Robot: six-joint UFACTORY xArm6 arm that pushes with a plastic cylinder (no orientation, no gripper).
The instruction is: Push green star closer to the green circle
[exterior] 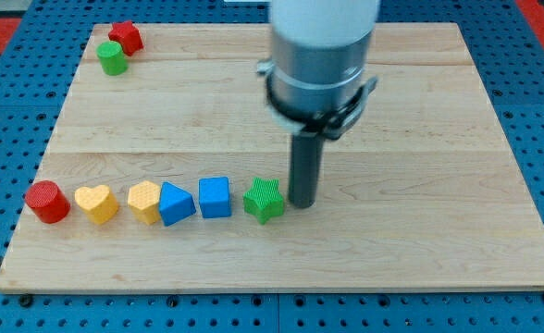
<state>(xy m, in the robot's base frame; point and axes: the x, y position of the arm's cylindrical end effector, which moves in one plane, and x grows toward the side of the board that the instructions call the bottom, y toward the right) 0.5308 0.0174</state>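
Wooden bench (420,111) across the whole view, and eight blocks on it. Count them: two green, two red, two yellow, two blue. Up at the view's top left sits the green circle (112,58), touching a red block (126,36) just above and to its right. Along the view's bottom runs a row of six, from the left: a red cylinder (46,202), a yellow heart (97,203), a second yellow block (144,201) pressed against a blue triangle (177,203), then a blue cube (215,196), then the green star (264,200) at the row's right end, well apart from the green circle. Now the arm: it comes down from the view's top, grey and white body, dark rod pointing straight down. My tip (302,204) is on the bench just right of the green star, right at its edge; touching or a hair apart, I cannot tell. No end effector that opens or closes here, only the bare rod, grasping nothing.
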